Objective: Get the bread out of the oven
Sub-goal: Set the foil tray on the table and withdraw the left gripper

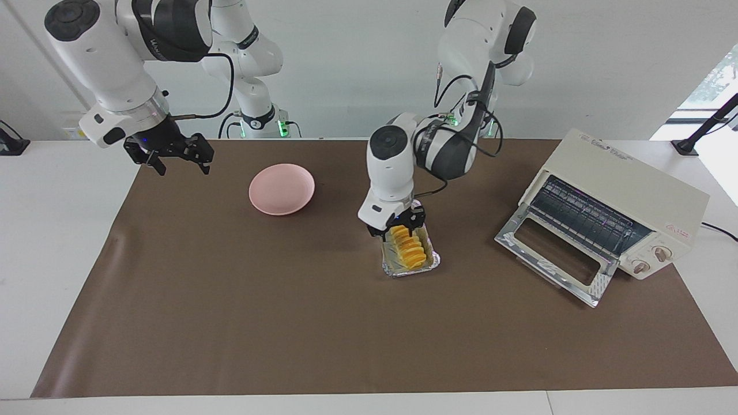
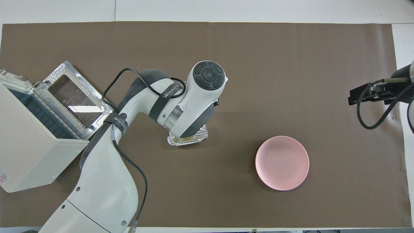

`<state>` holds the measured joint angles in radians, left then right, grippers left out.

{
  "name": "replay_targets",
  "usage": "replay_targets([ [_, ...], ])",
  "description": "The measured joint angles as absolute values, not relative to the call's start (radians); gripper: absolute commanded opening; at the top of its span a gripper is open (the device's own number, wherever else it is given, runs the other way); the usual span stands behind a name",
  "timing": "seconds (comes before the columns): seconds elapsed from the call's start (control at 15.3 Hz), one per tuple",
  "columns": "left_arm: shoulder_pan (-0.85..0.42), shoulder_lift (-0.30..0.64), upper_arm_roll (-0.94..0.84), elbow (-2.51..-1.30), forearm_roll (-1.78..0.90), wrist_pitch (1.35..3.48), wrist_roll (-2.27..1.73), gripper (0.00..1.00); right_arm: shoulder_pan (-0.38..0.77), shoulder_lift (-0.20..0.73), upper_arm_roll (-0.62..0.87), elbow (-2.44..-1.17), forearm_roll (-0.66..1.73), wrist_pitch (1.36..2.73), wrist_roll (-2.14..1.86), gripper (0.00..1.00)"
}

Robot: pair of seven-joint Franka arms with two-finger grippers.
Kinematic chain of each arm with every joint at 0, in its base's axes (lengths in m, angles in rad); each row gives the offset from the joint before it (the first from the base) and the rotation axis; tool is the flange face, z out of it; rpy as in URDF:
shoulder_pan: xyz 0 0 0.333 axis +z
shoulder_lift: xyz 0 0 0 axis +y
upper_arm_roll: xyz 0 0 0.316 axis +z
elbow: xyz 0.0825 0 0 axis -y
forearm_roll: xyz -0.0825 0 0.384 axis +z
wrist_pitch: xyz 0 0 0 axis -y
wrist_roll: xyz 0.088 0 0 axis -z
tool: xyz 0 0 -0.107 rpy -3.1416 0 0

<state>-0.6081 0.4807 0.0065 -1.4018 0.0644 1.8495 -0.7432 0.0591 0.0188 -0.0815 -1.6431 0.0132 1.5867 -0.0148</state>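
The bread [image 1: 410, 249], a ridged golden-yellow loaf, lies in a silver foil tray [image 1: 429, 265] on the brown mat, outside the oven [image 1: 625, 187]. The oven stands at the left arm's end of the table with its glass door [image 1: 553, 253] dropped open and its rack bare. My left gripper [image 1: 398, 226] hangs open just over the end of the loaf farther from the robots, one finger on each side of it. In the overhead view the left wrist hides the bread, and only the foil tray's [image 2: 189, 139] nearer end shows. My right gripper [image 1: 173, 154] waits open in the air over the mat's edge at the right arm's end.
A pink plate [image 1: 282, 188] sits empty on the mat between the tray and the right arm's end, and shows too in the overhead view as a pink plate [image 2: 282, 162]. The oven [image 2: 29, 145] with its open door [image 2: 77, 94] takes up the left arm's end.
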Motion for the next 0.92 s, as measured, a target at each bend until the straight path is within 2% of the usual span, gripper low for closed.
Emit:
replay_targets([
  [0.26, -0.427, 0.311, 0.01, -1.397, 0.029, 1.709, -0.667, 1.0, 0.059, 0.019, -0.081, -1.643, 0.013, 1.587, -0.015, 1.0],
  [0.52, -0.274, 0.192, 0.011, -1.399, 0.024, 1.568, -0.481, 1.0, 0.059, 0.019, -0.081, -1.643, 0.013, 1.587, -0.015, 1.0],
  [0.92, -0.183, 0.086, 0.011, -1.411, 0.021, 1.376, -0.268, 1.0, 0.059, 0.019, -0.081, -1.643, 0.013, 1.587, -0.015, 1.0],
])
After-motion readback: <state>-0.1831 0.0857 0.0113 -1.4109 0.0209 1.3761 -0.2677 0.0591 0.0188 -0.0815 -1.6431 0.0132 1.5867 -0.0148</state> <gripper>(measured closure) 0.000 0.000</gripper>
